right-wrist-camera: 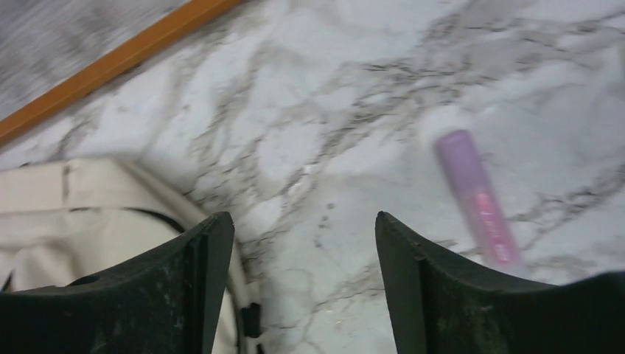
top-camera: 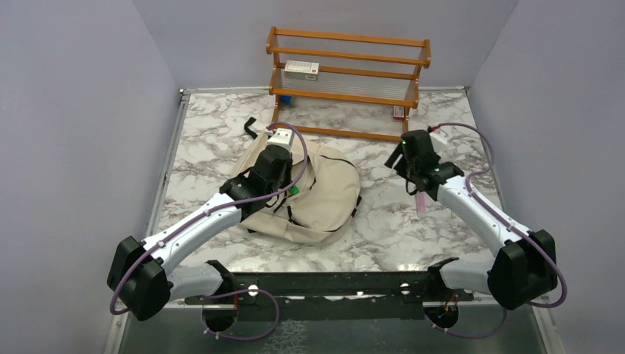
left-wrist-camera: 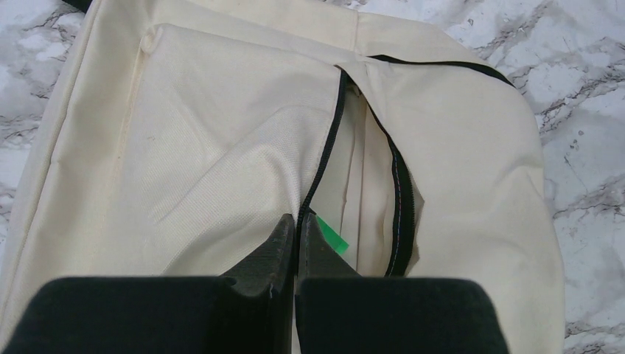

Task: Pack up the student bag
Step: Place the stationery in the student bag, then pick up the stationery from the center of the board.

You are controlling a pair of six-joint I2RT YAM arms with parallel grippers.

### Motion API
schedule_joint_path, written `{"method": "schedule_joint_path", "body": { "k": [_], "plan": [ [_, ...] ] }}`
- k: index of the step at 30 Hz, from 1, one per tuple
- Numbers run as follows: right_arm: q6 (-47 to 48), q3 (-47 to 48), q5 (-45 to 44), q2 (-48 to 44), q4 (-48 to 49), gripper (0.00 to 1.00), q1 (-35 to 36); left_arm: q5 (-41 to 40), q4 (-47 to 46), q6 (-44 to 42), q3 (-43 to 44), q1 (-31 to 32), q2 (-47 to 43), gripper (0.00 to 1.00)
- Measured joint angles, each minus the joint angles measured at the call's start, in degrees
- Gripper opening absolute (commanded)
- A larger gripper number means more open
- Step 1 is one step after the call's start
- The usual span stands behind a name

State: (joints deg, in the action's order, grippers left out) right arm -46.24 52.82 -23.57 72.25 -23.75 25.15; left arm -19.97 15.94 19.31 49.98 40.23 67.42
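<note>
Left tool (left-wrist-camera: 296, 247) is pinching the zipper edge (left-wrist-camera: 328, 155) of the student bag (top-camera: 328, 195) lying centrally on the surface (top-camera: 221, 140), while the spread, empty right tool (right-wrist-camera: 300, 221) is hovering beside a pink marker (right-wrist-camera: 477, 195), which it likely needs to straddle and grip for packing.

The student bag (top-camera: 332, 199) lies mid-table (top-camera: 214, 140), under my left gripper (left-wrist-camera: 297, 221). Behind it, at the far edge, stands a rack (top-camera: 346, 94) with a box (top-camera: 301, 70) on a shelf. Right of the bag a tube (right-wrist-camera: 479, 195) lies on the table, near my right gripper (right-wrist-camera: 301, 221).
</note>
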Motion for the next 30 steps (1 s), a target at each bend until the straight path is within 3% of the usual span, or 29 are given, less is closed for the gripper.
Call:
{"method": "schedule_joint_path", "body": {
  "k": [6,10,27,30],
  "plan": [
    [5.7,-3.0,3.7,-0.1,-4.7,0.81,-14.7,0.0,0.0,0.1,0.0,0.0,0.3,0.00],
    [8.8,-3.3,5.8,2.8,-5.7,0.82,-20.0,0.0,0.0,0.1,0.0,0.0,0.3,0.00],
    [13.7,-6.3,11.9,10.8,-5.3,0.79,-21.9,0.0,-0.5,0.1,0.0,0.0,1.5,0.00],
    [13.8,-6.8,12.3,11.7,-4.9,0.73,-21.9,0.0,-0.5,0.1,0.0,0.0,1.8,0.00]
  ]
}}
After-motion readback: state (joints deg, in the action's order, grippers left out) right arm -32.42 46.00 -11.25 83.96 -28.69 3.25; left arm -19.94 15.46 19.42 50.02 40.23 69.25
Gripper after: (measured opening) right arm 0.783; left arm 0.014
